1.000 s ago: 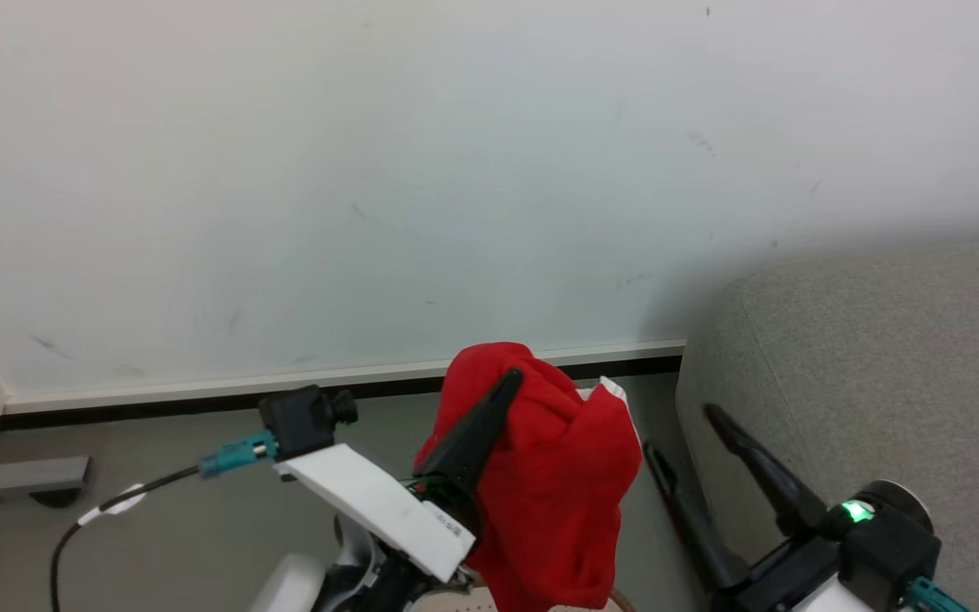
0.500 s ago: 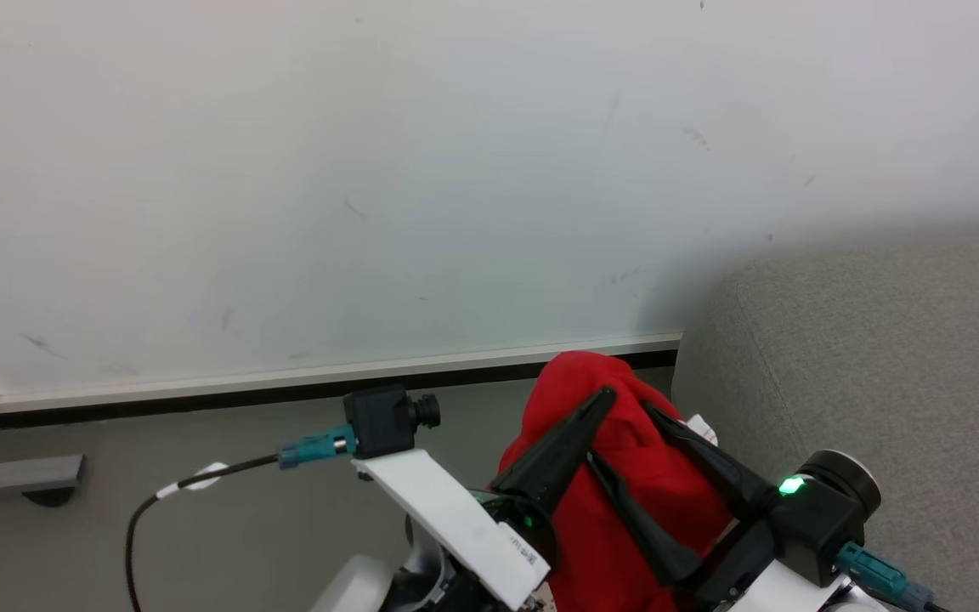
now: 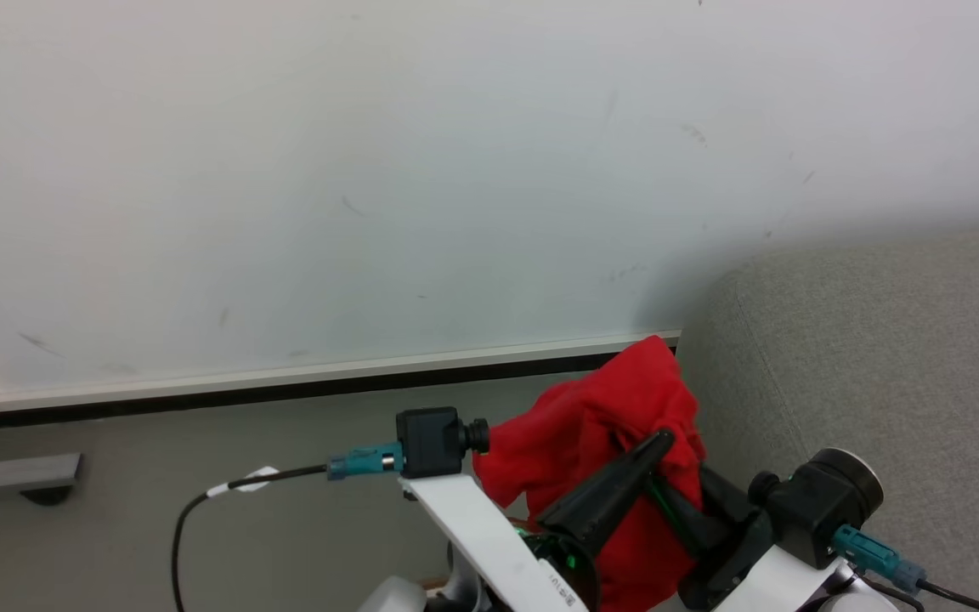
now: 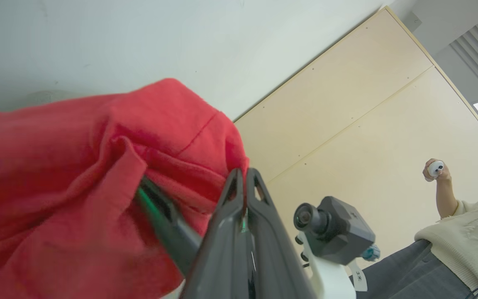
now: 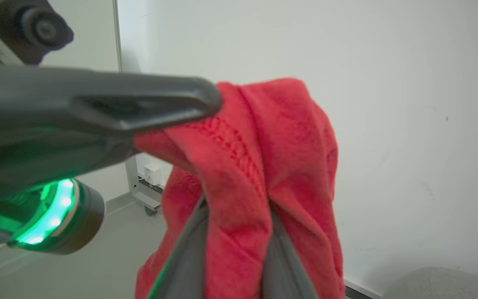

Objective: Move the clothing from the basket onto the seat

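Since a second ago the clothing [image 3: 591, 416] has travelled toward the seat [image 3: 880, 357] — it hung well to the left of the seat's rounded end then, and now its upper fold just overlaps that end in the head view. Over the same second the right gripper [image 5: 237, 207], which stood wide apart beside the seat, has swung in and drawn its fingers onto a thick fold. In the right wrist view the red fabric fills the space between the two fingers and bulges above them.

The left gripper [image 4: 242, 173] has its fingers pressed flat together, with an edge of the clothing pinched at their tips, so both grippers hold the garment. The clothing is bunched and lifted clear of the floor [image 3: 200, 476], left of the seat and before the wall [image 3: 370, 170] that runs behind it — not resting on the seat. Whether the cloth touches the seat's end I cannot tell.

A person's hand [image 4: 437, 171] grips something small and white in the left wrist view; where it is relative to the seat cannot be told.
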Available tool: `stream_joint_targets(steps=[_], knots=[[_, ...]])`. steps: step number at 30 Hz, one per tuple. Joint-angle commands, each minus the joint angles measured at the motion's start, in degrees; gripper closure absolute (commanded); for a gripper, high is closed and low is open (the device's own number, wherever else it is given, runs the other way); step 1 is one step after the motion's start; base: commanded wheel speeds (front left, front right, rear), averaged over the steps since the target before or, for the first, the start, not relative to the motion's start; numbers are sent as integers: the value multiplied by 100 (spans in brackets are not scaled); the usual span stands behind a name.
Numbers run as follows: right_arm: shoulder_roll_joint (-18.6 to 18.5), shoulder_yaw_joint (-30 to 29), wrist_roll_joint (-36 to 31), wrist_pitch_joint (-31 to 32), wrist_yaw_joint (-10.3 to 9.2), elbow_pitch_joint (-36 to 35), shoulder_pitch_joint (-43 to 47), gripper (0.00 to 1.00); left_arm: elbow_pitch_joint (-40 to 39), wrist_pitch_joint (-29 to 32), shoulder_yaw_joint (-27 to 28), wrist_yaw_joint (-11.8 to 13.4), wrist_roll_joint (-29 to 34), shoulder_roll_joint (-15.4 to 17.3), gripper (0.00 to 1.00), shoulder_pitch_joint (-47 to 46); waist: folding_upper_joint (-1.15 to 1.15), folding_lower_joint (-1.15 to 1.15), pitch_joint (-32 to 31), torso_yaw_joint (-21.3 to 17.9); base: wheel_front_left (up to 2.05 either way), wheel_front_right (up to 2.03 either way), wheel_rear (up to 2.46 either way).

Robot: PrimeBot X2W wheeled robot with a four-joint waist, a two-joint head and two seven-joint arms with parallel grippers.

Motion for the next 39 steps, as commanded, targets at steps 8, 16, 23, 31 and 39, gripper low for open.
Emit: stream_joint_targets(steps=[8,16,23,31,39], knots=[[-15,-140,139,-82,-12,-3,-47,100,162,-95,4,18,194,80,82,72,0,0,27,-52,0,0,0],[-125,-394,148,-101,-12,-44,143,100,457,-387,21,50,522,136,0,77,0,0,95,-193,0,0,0],[-236,-759,167,-126,-11,-162,322,100,727,-661,-112,-42,872,211,0,115,0,0,169,-454,0,0,0],[-299,-1018,163,-63,-12,-345,449,100,958,-1033,-269,-132,1328,256,0,25,0,0,259,-958,0,0,0],[-371,-1268,133,-99,-11,-399,578,100,1195,-1505,-521,-238,1984,298,0,-83,0,0,339,-1535,0,0,0]])
